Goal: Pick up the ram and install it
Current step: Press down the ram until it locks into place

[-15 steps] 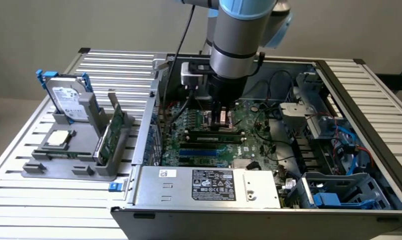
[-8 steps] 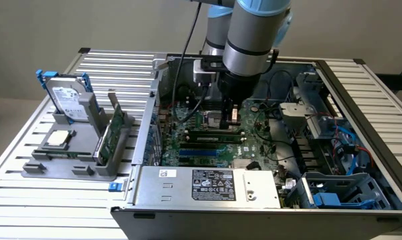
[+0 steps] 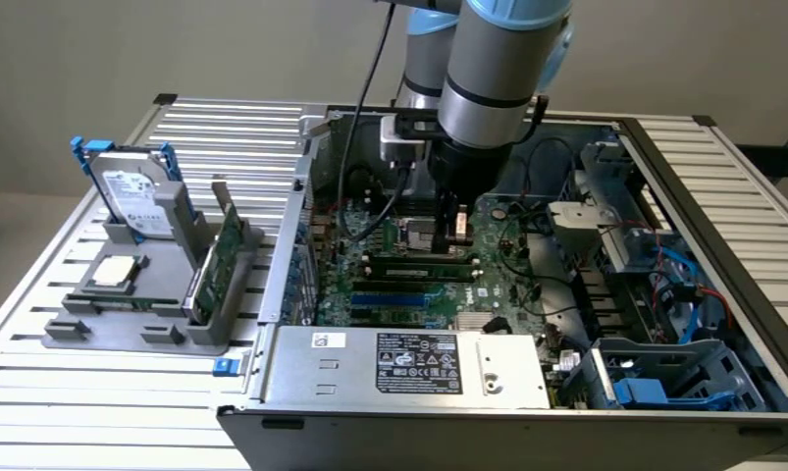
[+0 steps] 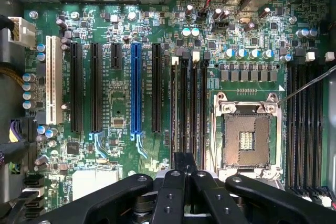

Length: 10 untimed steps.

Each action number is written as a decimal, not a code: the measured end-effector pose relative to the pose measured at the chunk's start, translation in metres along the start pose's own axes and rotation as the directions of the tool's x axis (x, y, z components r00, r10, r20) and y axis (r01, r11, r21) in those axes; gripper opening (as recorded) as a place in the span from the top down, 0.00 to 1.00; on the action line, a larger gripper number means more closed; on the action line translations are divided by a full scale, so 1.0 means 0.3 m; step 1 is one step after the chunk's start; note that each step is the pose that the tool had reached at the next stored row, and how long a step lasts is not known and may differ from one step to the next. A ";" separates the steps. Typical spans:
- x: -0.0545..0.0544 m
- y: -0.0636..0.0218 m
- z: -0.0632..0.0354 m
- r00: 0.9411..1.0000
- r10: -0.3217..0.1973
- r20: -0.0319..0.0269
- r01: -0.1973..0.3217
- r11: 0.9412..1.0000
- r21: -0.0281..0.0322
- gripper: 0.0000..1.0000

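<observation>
One hand [image 4: 184,169] pressed together above motherboard [image 4: 157,103].
Hovering by memory slots [image 4: 189,103] inside open computer case [image 3: 367,378]; ram [image 3: 420,262] seated in slot.

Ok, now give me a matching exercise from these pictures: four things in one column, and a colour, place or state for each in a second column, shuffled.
Things:
1. hard drive
2. claw
3. processor socket
4. long slot among the black ones

Descriptions:
A. blue
B. metal-framed, no chip in it
C. shut, above the motherboard
D. standing upright in the grey holder

Pairs: 1-D, 2-C, 3-B, 4-A
</observation>
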<state>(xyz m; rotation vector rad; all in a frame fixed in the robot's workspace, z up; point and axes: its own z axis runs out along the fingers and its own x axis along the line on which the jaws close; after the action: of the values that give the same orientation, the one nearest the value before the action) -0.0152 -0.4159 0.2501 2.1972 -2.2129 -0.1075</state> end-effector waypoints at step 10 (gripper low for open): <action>0.001 0.000 -0.001 1.000 0.016 0.001 -0.016 1.000 0.001 0.89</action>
<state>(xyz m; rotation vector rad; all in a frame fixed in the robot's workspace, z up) -0.0152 -0.4160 0.2504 2.1801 -2.2303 -0.1074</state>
